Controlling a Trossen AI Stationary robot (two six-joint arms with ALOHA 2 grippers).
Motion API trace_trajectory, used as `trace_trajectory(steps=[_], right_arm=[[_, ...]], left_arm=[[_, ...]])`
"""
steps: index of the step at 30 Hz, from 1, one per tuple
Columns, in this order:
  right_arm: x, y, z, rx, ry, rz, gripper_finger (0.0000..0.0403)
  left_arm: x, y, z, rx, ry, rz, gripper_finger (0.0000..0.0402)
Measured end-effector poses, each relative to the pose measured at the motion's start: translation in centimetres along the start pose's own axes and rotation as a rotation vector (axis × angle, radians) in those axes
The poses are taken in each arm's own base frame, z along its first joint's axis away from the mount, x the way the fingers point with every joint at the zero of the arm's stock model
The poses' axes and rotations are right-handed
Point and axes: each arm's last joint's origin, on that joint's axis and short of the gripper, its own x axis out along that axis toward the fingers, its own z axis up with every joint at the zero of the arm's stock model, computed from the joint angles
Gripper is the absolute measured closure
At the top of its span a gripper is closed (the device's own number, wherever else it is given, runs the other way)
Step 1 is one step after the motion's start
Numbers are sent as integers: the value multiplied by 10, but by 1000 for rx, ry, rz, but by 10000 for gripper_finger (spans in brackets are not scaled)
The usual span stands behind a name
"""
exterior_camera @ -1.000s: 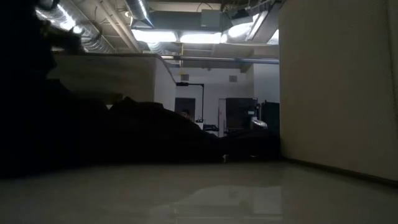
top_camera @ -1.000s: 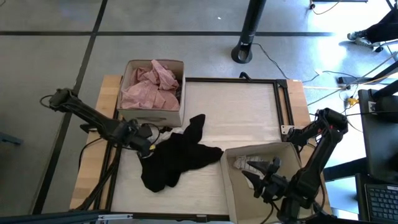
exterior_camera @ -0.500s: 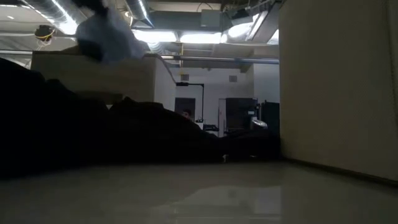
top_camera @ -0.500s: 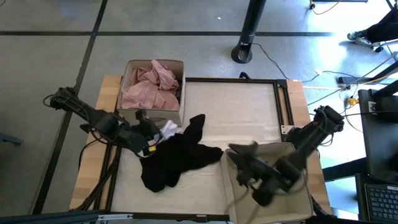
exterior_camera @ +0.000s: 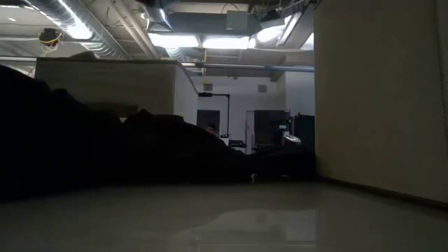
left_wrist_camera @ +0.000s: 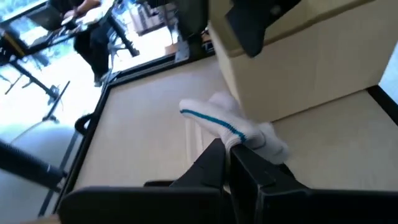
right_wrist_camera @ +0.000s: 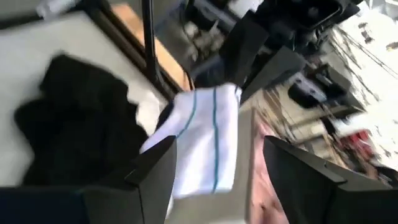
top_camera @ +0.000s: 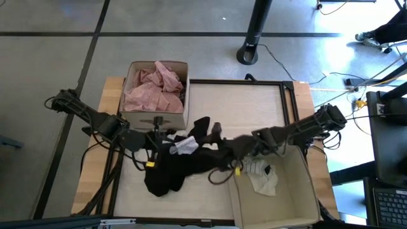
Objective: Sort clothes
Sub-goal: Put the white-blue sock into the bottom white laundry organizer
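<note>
My left gripper point(top_camera: 170, 142) is shut on a white sock with teal stripes point(top_camera: 186, 145) above the black garment point(top_camera: 181, 164), which lies spread on the table's middle. My right gripper point(top_camera: 216, 133) is open and empty, reached out over the black garment's right part. It faces the sock, which shows beyond its spread fingers in the right wrist view point(right_wrist_camera: 205, 140). Pale pink clothes point(top_camera: 156, 88) fill the far-left cardboard box. White pieces point(top_camera: 261, 175) lie in the near-right box. In the low view the black garment point(exterior_camera: 105, 154) is a dark heap. My left gripper pinches the white sock between its two fingers at one end, close to the teal stripe point(left_wrist_camera: 233, 132). The fingers come from the table's left, about level. The sock hangs below them point(right_wrist_camera: 199, 162) over the black garment; whether its lower end touches the garment I cannot tell.
The far-left box point(top_camera: 135, 118) stands just behind my left gripper. The near-right box point(top_camera: 238, 197) has its left wall beside the black garment and shows as a tall wall in the low view point(exterior_camera: 378, 98). Bare table surface point(top_camera: 241, 105) lies at the far middle.
My left gripper has lifted the white sock from beside the far-left box and carried it toward the table's right, over the black garment. My right gripper has come up out of the near-right box and swung toward the table's left, over the black garment, toward the sock.
</note>
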Motion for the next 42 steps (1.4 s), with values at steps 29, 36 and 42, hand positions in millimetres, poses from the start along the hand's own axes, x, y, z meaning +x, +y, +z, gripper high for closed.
trace_trajectory(steps=[29,36,42], right_arm=[[7,-3,14,-97,-4,72,394],[-61,-5,44,-94,77,174,394],[-118,20,42,87,251,331,393]], left_arm=[[8,-6,-2,-62,28,-15,287],[-12,5,-32,-208,285,24,243],[-24,5,-57,-356,511,86,240]])
